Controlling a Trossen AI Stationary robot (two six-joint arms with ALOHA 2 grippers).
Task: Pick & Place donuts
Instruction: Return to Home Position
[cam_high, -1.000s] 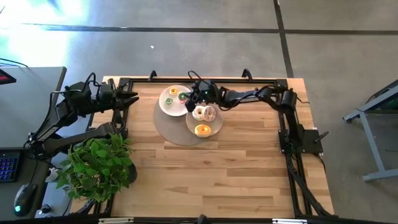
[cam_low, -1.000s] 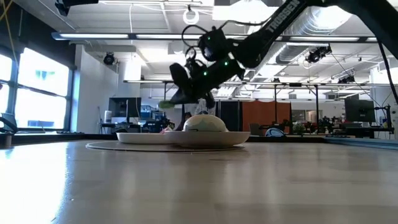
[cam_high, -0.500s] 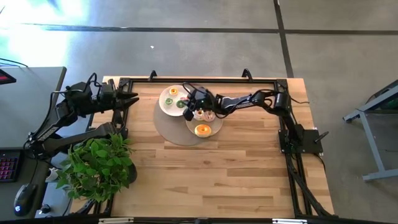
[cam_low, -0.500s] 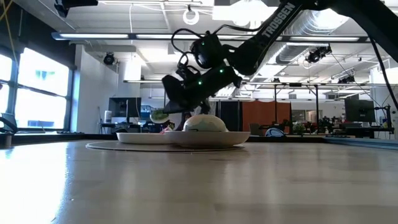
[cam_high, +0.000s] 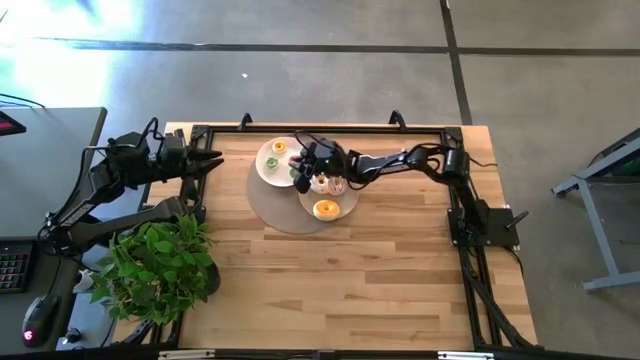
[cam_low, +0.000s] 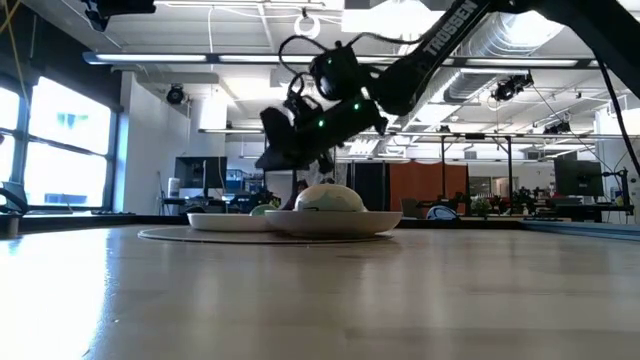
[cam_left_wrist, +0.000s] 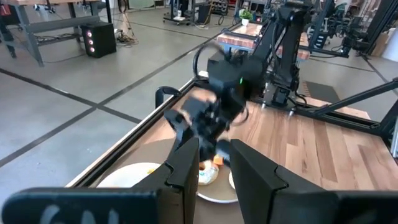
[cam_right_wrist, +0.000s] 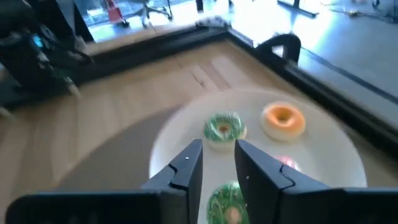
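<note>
Right gripper (cam_high: 301, 176) hovers just over the white plate (cam_high: 264, 172), fingers spread and empty, a green donut (cam_right_wrist: 227, 205) lying loose on the plate right beneath them. Sharing that plate: a second green donut (cam_right_wrist: 224, 129), a small orange donut (cam_right_wrist: 283, 119), a glimpse of a pink donut (cam_right_wrist: 285, 163). A yellow donut (cam_high: 325, 209) rests on the beige plate (cam_high: 347, 207) just beside the white plate. Sorting looks finished; only pulling the arm clear remains. Left gripper (cam_high: 207, 160) waits well apart from the white plate, fingers parted, holding nothing
</note>
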